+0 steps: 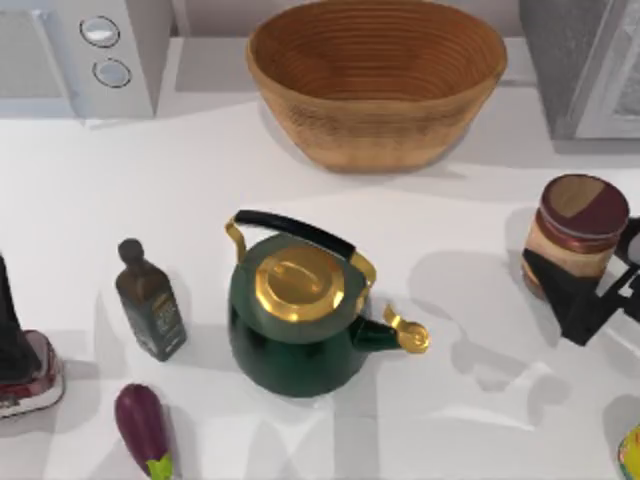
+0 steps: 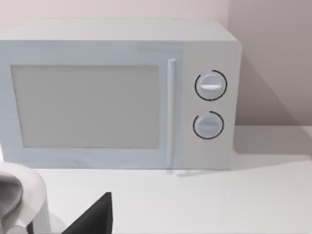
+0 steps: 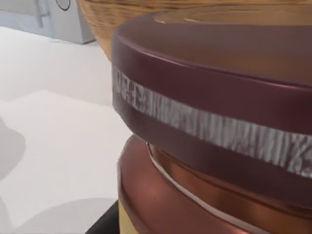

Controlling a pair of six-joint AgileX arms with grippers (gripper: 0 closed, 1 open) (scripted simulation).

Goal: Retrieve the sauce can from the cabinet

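Observation:
The sauce can, maroon-topped with a tan side, hangs at the right of the table in the top view, its shadow falling on the white surface to its left. My right gripper is shut on the sauce can, black fingers clasping its lower half. The right wrist view has the sauce can very close, with one dark finger at its base. The grey cabinet stands at the back right. My left arm is parked at the left edge; one of its fingers points toward the microwave.
A green kettle with gold lid sits mid-table, a dark oil bottle and an eggplant to its left. A wicker basket stands at the back centre, a microwave back left. A red-and-white object lies by the left arm.

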